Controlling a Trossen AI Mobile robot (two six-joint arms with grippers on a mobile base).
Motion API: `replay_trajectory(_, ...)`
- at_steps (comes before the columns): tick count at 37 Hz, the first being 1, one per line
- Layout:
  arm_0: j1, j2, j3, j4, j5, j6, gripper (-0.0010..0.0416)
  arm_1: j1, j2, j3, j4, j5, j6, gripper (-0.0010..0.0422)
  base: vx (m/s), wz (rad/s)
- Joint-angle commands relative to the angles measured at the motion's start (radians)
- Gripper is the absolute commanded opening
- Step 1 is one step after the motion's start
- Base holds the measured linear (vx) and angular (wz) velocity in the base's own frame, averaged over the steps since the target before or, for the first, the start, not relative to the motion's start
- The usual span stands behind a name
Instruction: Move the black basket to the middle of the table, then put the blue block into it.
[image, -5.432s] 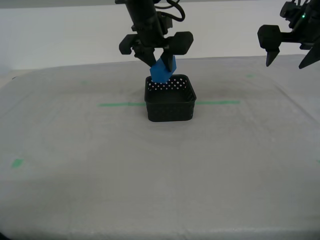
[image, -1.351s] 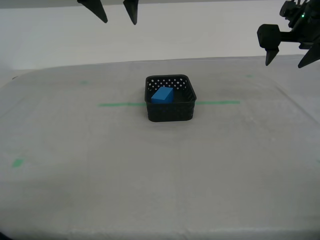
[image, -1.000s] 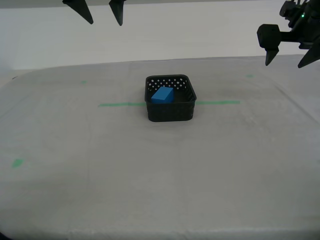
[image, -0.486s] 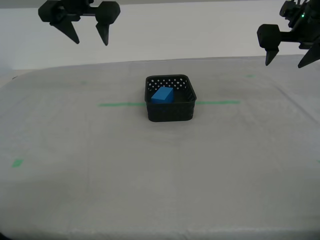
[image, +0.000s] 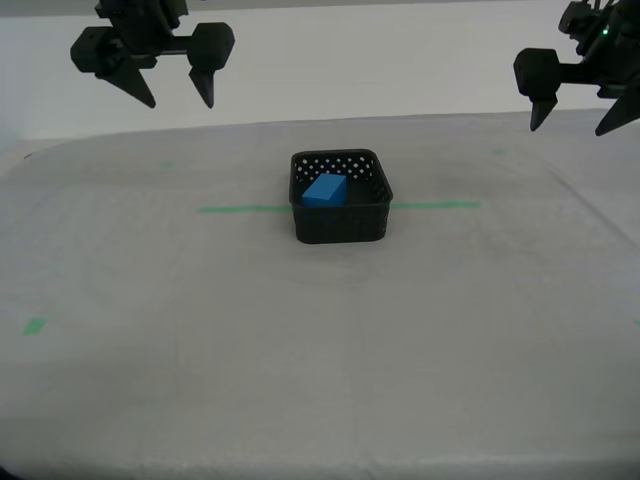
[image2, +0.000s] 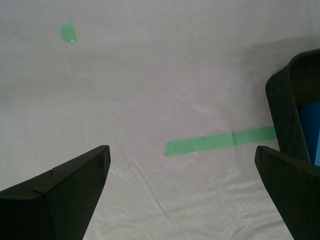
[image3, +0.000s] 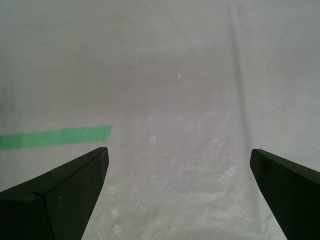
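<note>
Two black grippers are seen raised above the wide table (image: 300, 350) w/ pale grey-white cloth, both well apart from the small square black plastic basket (image: 340, 222) w/ perforated walls. My second gripper (image: 178, 100) is held high at the exterior view's left, fingers pointed down, jaws spread wide & nothing pinched. From its own cam (image2: 181, 148) the basket's rounded corner (image2: 285, 110) is caught off to one side, not between the jaws. My first gripper (image: 570, 128) is hung at the exterior view's right, partly cut off by the frame edge, fingers down, jaws likewise spread & empty; only bare cloth is seen between them (image3: 178, 150).

The small solid bright-blue rectangular block (image: 324, 190) is found inside the basket, tilted, near the front wall. The basket is set approx. mid-table, on the thin green tape line (image: 240, 209), which shows on both sides of it. Small green marks are noted at the exterior view's left front (image: 35, 326) & toward the far edge (image: 165, 165). Nothing is seen between either gripper & the basket
</note>
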Motion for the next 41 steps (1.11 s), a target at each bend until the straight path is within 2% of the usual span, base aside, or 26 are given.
replay_trajectory(1, 0.001, 0.000, 0.001, 0.006, 0.000, 0.000, 0.0399, 0.011, -0.036, -0.052, 0.027, -0.001, -0.018, 0.0398, 0.000, 0.000)
replay_trajectory(7, 0.001, -0.001, 0.001, 0.010, 0.000, 0.000, 0.0399, 0.025, -0.051, -0.080, 0.026, -0.017, -0.021, 0.0398, 0.000, 0.000)
replay_trajectory(13, 0.001, -0.001, 0.001, 0.012, 0.000, 0.000, 0.0398, 0.037, -0.056, -0.107, 0.028, -0.017, -0.050, 0.0398, 0.000, 0.000)
replay_trajectory(41, 0.001, -0.001, 0.001, 0.014, 0.000, -0.001, 0.0398, 0.042, -0.055, -0.131, 0.047, -0.027, -0.050, 0.0398, 0.000, 0.000)
